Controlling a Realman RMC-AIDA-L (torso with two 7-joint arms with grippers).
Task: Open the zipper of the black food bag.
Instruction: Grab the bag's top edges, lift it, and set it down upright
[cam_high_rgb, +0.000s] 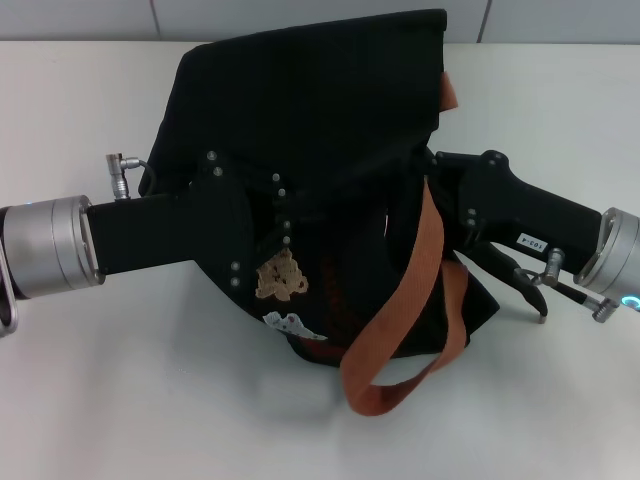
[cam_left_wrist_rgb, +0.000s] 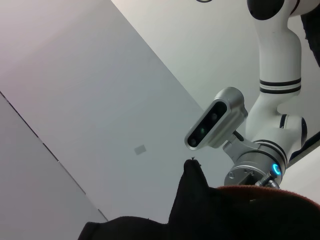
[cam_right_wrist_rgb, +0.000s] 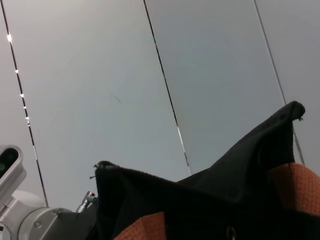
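Flanking the black food bag (cam_high_rgb: 320, 110), left gripper (cam_high_rgb: 262, 235) at nine o'clock, right gripper (cam_high_rgb: 440, 200) at three; finger states cannot be told, label unreadable.

White table (cam_high_rgb: 120, 380), grey panelled wall (cam_right_wrist_rgb: 100, 75) behind.

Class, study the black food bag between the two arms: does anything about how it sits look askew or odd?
No. The black food bag stands upright on the table, its bear patch in view. One brown handle spills forward in a loose loop.
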